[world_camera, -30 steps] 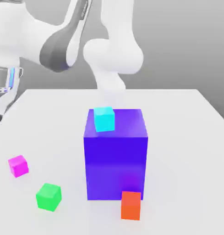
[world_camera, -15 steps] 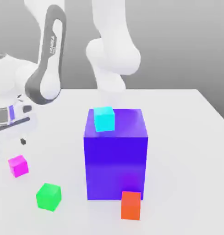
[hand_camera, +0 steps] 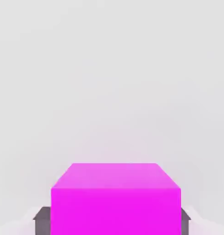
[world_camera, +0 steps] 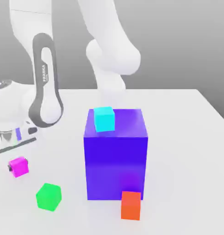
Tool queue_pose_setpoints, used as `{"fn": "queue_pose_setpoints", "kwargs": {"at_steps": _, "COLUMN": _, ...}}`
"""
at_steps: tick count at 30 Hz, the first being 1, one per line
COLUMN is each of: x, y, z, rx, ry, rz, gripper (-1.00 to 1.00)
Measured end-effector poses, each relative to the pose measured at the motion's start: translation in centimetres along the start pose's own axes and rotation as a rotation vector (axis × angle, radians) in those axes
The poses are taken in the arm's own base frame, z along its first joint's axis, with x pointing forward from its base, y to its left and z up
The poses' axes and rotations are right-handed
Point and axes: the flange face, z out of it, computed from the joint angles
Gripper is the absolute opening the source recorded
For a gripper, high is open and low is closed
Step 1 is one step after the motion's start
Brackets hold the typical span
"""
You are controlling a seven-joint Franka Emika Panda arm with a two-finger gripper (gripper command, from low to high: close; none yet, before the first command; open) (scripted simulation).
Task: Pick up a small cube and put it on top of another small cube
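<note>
Exterior view: arm lowered since half a second ago, hand now down at the magenta cube (world_camera: 19, 166), at nine o'clock from the big blue-violet block (world_camera: 116, 153). Cyan cube (world_camera: 104, 119) unmoved on the block's top; green cube (world_camera: 49, 197) at eight o'clock, orange-red cube (world_camera: 131, 205) touching the block's front at six. White table (world_camera: 187, 137), grey backdrop.

Hand view: gripper (hand_camera: 112, 220) spread, dark fingertips (hand_camera: 42, 217) flanking the magenta cube (hand_camera: 115, 197) on both sides, contact not discernible.
</note>
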Motion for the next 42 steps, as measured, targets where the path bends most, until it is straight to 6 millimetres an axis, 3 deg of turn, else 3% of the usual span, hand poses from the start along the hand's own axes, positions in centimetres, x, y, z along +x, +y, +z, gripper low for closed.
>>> {"fn": "queue_pose_setpoints", "kwargs": {"at_steps": 2, "x": 0.0, "y": 0.0, "z": 0.0, "rx": 0.000, "ry": 0.001, "rz": 0.000, "gripper": -1.00}}
{"fn": "queue_pose_setpoints", "kwargs": {"at_steps": 13, "x": -0.5, "y": 0.3, "z": -6.5, "rx": 0.000, "ry": 0.001, "rz": -0.011, "gripper": -1.00}}
{"fn": "queue_pose_setpoints", "kwargs": {"at_steps": 19, "x": -7.1, "y": 6.5, "z": -9.2, "rx": 0.005, "ry": -0.005, "rz": -0.189, "gripper": -1.00}}
{"fn": "queue_pose_setpoints", "kwargs": {"at_steps": 25, "x": -12.1, "y": 14.3, "z": -11.3, "rx": 0.000, "ry": 0.000, "rz": -0.361, "gripper": -1.00}}
{"fn": "queue_pose_setpoints", "kwargs": {"at_steps": 27, "x": -13.1, "y": 16.6, "z": -11.3, "rx": 0.000, "ry": -0.002, "rz": -0.413, "gripper": -1.00}}
{"fn": "queue_pose_setpoints", "kwargs": {"at_steps": 30, "x": -12.8, "y": 14.7, "z": -10.6, "rx": 0.003, "ry": -0.009, "rz": -0.366, "gripper": -1.00}}
{"fn": "queue_pose_setpoints", "kwargs": {"at_steps": 38, "x": -12.7, "y": 14.8, "z": -6.1, "rx": 0.000, "ry": -0.004, "rz": -0.368, "gripper": -1.00}}
{"fn": "queue_pose_setpoints", "kwargs": {"at_steps": 39, "x": -12.6, "y": 14.9, "z": -5.4, "rx": -0.001, "ry": -0.001, "rz": -0.369, "gripper": 1.00}}
{"fn": "queue_pose_setpoints", "kwargs": {"at_steps": 42, "x": -12.6, "y": 14.9, "z": -5.4, "rx": -0.001, "ry": -0.001, "rz": -0.368, "gripper": 1.00}}
